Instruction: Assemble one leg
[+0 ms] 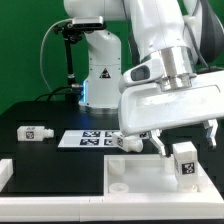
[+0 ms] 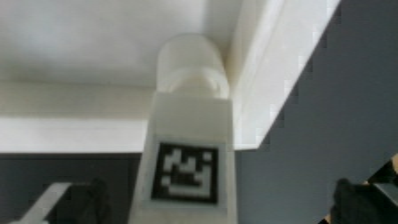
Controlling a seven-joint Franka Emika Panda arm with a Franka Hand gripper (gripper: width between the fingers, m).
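A leg (image 1: 183, 163), a stubby white block with a square tag, stands upright on the far right part of the large white rimmed panel (image 1: 135, 190). My gripper (image 1: 186, 146) hangs just above it, open, with one finger on each side and not touching it. In the wrist view the same leg (image 2: 187, 130) runs up the middle with its tag facing the camera. Its rounded far end sits near the panel's rim corner (image 2: 267, 70). The dark fingertips (image 2: 68, 200) of my gripper (image 2: 217, 200) stand well apart from it on both sides.
Another leg (image 1: 35, 132) lies on the dark table at the exterior view's left. A third leg (image 1: 126, 142) lies beside the marker board (image 1: 88, 138). A white part (image 1: 5, 176) shows at the left edge. The robot base (image 1: 100, 75) stands behind.
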